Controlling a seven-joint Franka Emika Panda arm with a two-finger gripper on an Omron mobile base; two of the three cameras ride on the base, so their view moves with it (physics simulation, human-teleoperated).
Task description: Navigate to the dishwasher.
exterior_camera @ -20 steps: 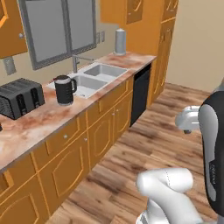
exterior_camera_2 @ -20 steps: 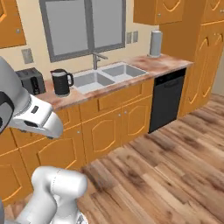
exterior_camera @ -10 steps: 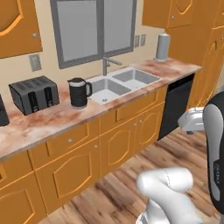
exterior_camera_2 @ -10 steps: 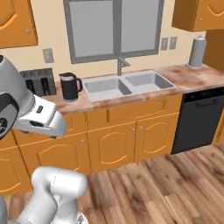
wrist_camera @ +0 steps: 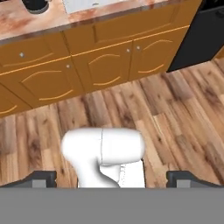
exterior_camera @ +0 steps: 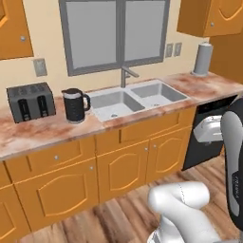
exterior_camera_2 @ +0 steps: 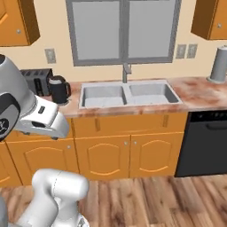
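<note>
The dishwasher (exterior_camera_2: pixel 205 143) is a flat black panel under the counter, to the right of the sink cabinets. In the left base view the dishwasher (exterior_camera: pixel 201 144) sits at the right edge, partly hidden behind my arm. The hand view catches the dishwasher (wrist_camera: pixel 201 34) in its top right corner. My gripper (wrist_camera: pixel 112 179) is open, its fingertips (wrist_camera: pixel 42 179) spread wide over the wooden floor with nothing between them. It hangs in the air, well short of the cabinets.
A double sink (exterior_camera_2: pixel 128 94) with a faucet sits under the window. A black kettle (exterior_camera: pixel 75 105) and a toaster (exterior_camera: pixel 30 101) stand on the counter to its left, a paper towel roll (exterior_camera_2: pixel 219 64) to its right. Orange cabinet doors (exterior_camera_2: pixel 119 157) line the base, and wooden floor (wrist_camera: pixel 175 113) lies in front.
The whole picture has shifted as the base moved: the counter now faces me squarely, and the dishwasher sits farther right and lower in both base views.
</note>
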